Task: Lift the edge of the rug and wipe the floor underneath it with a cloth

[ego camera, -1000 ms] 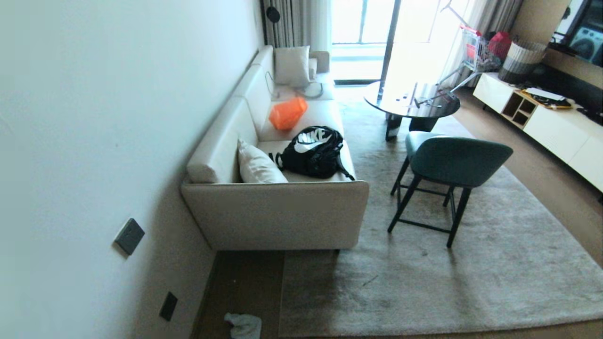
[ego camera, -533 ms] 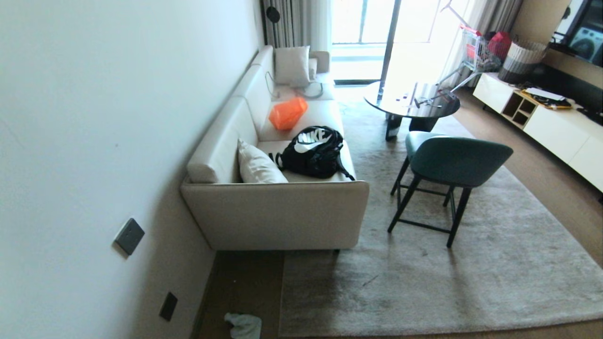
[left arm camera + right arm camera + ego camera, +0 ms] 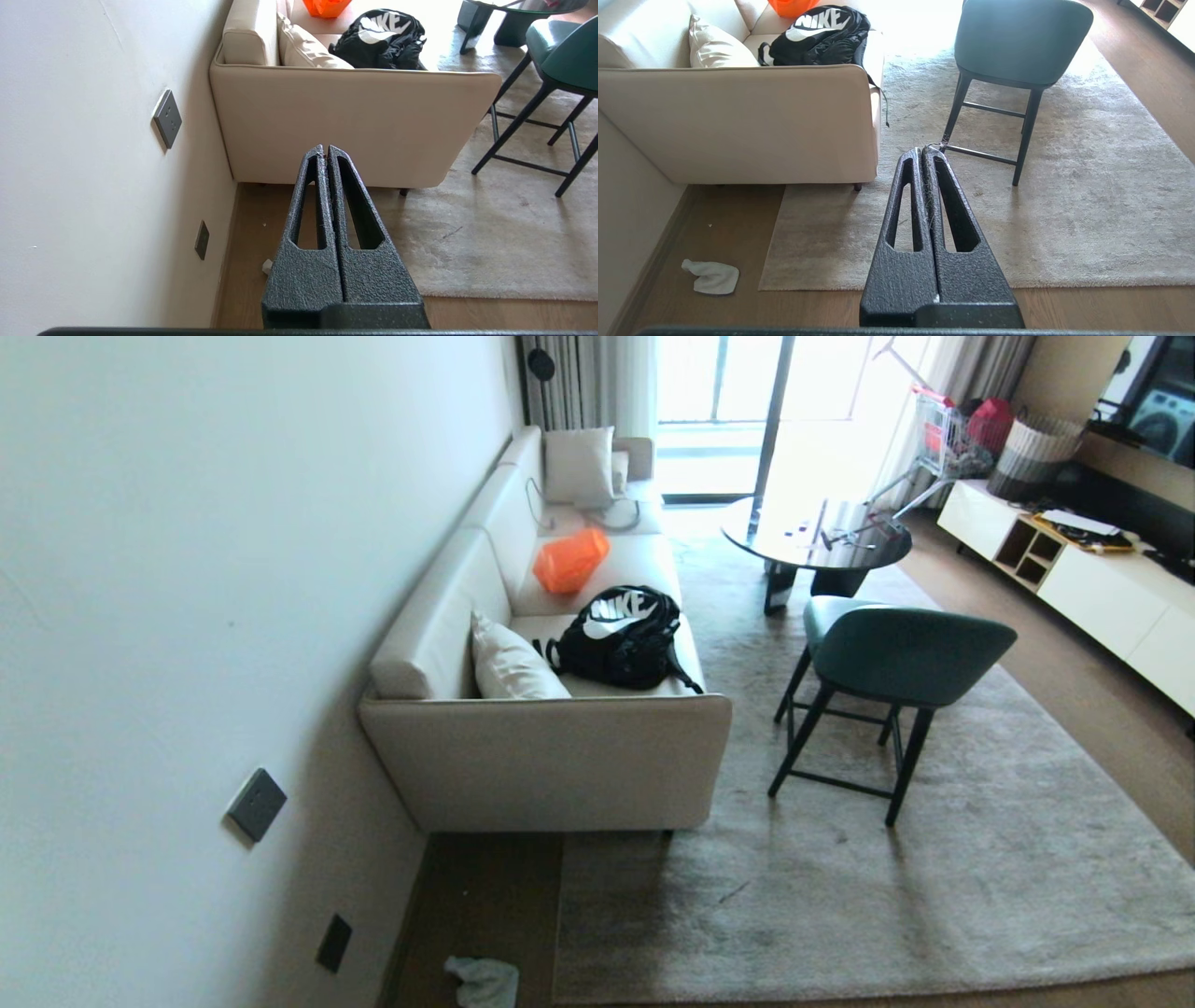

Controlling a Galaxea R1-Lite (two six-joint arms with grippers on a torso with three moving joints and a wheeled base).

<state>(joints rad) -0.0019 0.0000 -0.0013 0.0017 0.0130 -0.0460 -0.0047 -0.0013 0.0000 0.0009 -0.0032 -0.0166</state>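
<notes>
Evidently nothing has shifted over the last second: both the left gripper (image 3: 325, 150) and right gripper (image 3: 926, 151) hang pinched together, empty, so work hasn't begun. Small pale grey-green cloth (image 3: 485, 980) lies on brown wood-plank floor (image 3: 485, 896) at seven o'clock, beside the plush grey-beige rug edge (image 3: 560, 943).

**Stuff we can't really make out here**

In the head view the cloth (image 3: 483, 981) is cut off by the bottom edge, and neither arm shows there at all. From the left wrist our own left gripper (image 3: 325, 150) hides nearly all of that rag; we only see a pale scrap. The rug edge (image 3: 771, 242) runs in under the sofa (image 3: 738, 126), so we lose it there.
</notes>
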